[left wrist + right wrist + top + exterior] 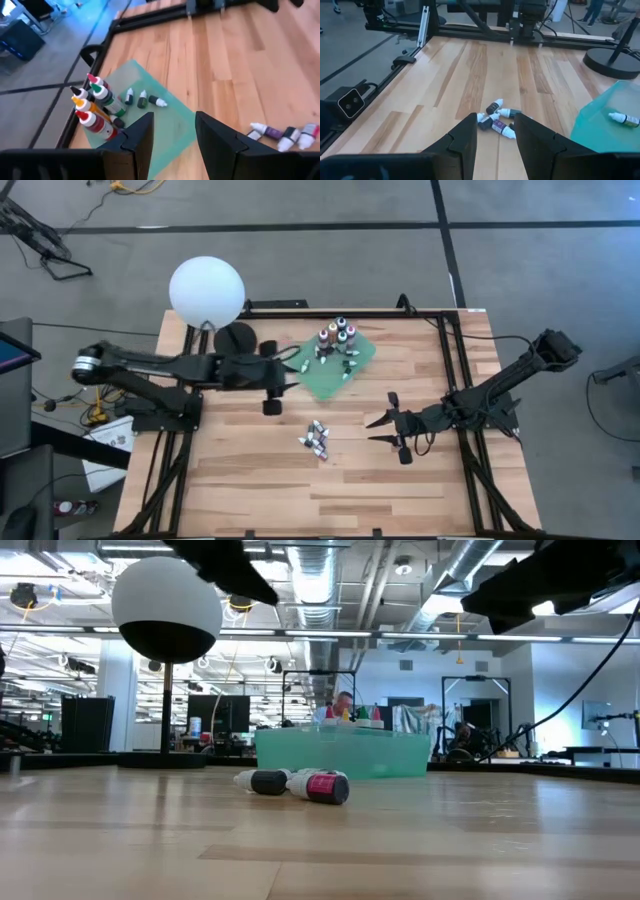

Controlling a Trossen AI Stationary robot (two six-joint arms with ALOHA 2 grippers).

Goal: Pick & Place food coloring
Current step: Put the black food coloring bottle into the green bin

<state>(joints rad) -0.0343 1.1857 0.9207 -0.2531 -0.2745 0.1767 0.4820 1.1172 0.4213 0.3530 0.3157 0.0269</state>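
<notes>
Bottles on table, left of right gripper.

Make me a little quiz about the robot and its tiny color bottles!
1. True or false: the bottles standing upright are on the green cloth.
2. Where do the loose bottles lie: A) on bare wood, B) on the cloth, C) under the white ball lamp?
3. Fill in: the left gripper and right gripper both have ___ jaws holding nothing.

Key: 1 true; 2 A; 3 open.
</notes>
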